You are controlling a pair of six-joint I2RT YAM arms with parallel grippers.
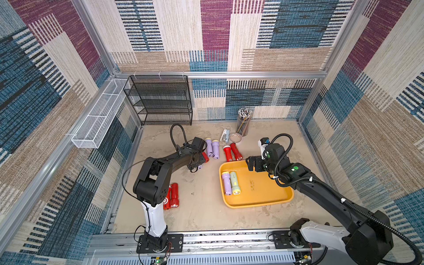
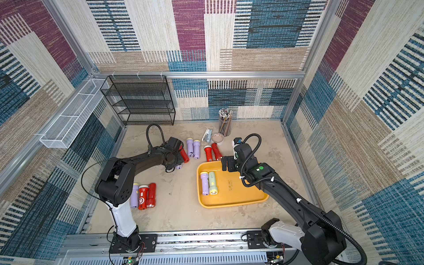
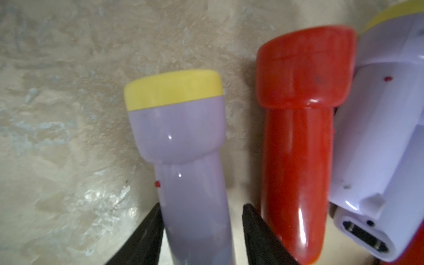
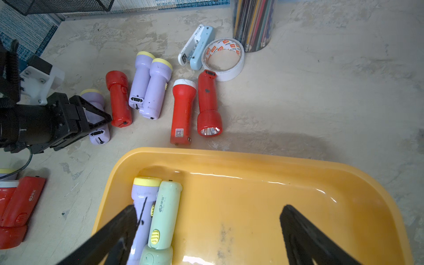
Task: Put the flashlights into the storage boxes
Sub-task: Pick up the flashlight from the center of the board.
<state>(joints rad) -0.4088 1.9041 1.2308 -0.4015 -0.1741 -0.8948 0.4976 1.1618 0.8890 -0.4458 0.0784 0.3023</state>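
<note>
Stapler (image 4: 197, 47) and tape roll (image 4: 231, 74) lie just beside the pencil cup (image 4: 253, 25).

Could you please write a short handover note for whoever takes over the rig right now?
Left gripper: open, straddling a lilac torch on the table, not yet gripping it.
Right gripper: open and empty, over the yellow tray.
Done: a second lilac torch and a green torch lie in the tray.
Left: nine on the table: the straddled one, five more torches near it, three torches beside the left arm.
</note>
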